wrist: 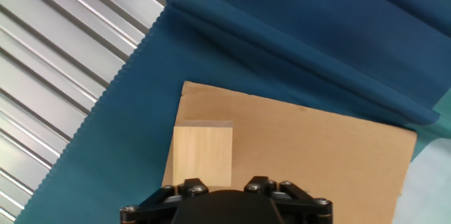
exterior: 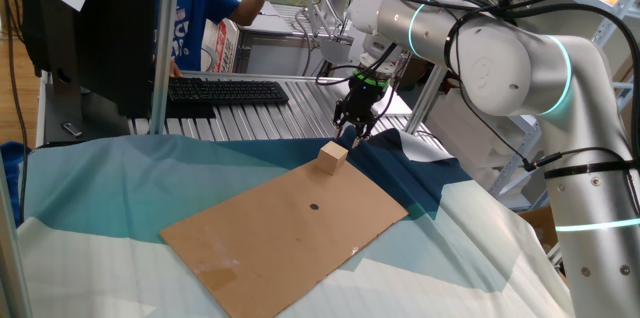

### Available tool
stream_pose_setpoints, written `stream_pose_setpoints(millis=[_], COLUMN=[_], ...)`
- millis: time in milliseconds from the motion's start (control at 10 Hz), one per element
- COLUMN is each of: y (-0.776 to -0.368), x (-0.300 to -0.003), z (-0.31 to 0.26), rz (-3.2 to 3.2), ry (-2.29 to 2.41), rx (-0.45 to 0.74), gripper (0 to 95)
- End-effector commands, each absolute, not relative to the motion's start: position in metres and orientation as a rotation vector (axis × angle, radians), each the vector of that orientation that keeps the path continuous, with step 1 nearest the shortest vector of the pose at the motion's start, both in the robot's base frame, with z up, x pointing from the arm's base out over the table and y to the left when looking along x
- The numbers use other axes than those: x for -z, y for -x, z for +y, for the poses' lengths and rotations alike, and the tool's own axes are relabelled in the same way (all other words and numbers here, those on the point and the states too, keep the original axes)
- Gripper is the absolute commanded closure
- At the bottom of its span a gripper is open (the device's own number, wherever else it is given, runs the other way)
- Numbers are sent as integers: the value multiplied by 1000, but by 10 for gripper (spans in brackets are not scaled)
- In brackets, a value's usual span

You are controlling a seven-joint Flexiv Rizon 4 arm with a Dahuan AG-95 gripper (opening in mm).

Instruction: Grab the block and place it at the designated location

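A pale wooden block (exterior: 333, 156) stands on the far corner of a brown cardboard sheet (exterior: 290, 223), which has a small black dot (exterior: 313, 207) near its middle. My gripper (exterior: 352, 134) hangs just behind and slightly above the block, apart from it, its dark fingers spread with nothing between them. In the hand view the block (wrist: 203, 155) lies just ahead of the black gripper housing (wrist: 225, 206), at the left edge of the cardboard (wrist: 310, 146). The fingertips are out of sight there.
Dark blue cloth (wrist: 296, 34) is bunched in folds behind the cardboard; lighter teal cloth (exterior: 120, 208) covers the rest. A ribbed metal surface (wrist: 56, 62) and a black keyboard (exterior: 225, 91) lie beyond. A person (exterior: 195, 8) stands at the back left.
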State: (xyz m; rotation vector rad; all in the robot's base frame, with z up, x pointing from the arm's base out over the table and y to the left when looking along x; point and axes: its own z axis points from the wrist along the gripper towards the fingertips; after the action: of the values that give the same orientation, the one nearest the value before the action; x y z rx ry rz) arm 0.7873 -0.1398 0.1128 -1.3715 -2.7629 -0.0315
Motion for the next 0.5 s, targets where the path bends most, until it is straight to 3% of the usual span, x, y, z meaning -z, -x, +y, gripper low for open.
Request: stream_pose_setpoints(millis=[100, 200, 300, 500], y=[-788, -788, -788, -788], x=[-111, -109, -106, -102], z=[-140, -140, -139, -139], rz=[-2755, -2750, -2747, -2748], ry=[1386, 1396, 1406, 1410], rx=[30, 31, 30, 30], gripper=[380, 380, 190, 190])
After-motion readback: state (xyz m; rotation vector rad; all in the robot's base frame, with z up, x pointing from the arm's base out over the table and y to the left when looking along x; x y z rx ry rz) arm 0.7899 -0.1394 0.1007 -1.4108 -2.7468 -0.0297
